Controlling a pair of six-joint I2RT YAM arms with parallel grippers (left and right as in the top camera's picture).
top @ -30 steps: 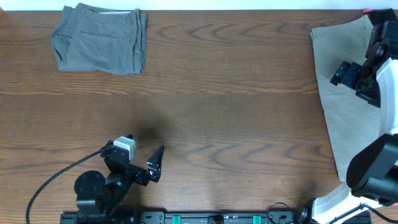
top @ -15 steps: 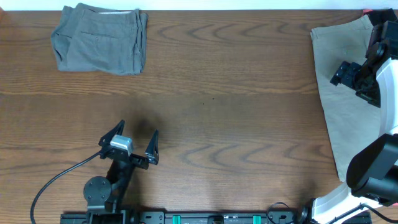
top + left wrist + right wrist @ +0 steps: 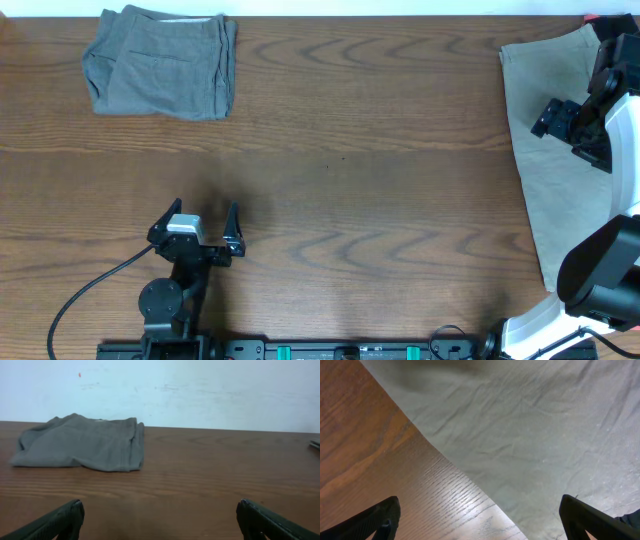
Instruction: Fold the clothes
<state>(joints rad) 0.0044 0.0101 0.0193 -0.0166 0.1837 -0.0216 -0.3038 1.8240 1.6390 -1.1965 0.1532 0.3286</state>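
A: Near end first. Counts?
B: Two arms, two fingers on each. Left fingers (image 3: 236, 228) are at the near side of the desk (image 3: 380, 150), well apart from the grey shorts (image 3: 160, 62) and roughly straight in front of them. They're spread wide with nothing pinched.
A: Anything around them?
B: One black cable (image 3: 90, 290) loops off the left arm (image 3: 160, 300) toward the near edge. From those fingers to the grey shorts it's only wood grain, and the left wrist view sees the shorts unblocked.
A: How many clothes?
B: Two pairs. The beige shorts (image 3: 560, 190) lie flat, far to the right of the grey shorts, along the desk's right edge from near to far. Right fingers (image 3: 375, 522) are above them, also spread wide and gripping nothing. The right wrist view shows the beige cloth's edge with wood beside it.
A: Touching the cloth?
B: No.
A: Farthest thing?
B: The grey shorts themselves. They're a folded, slightly rumpled bundle at the far left corner, seams showing on top. A pale wall (image 3: 200, 390) is just behind them.
A: Hidden bits?
B: The right arm (image 3: 600, 270) covers part of the beige pair and the frame cuts off its right side, so its full outline isn't readable. Only the tips of the fingers show in both wrist views.
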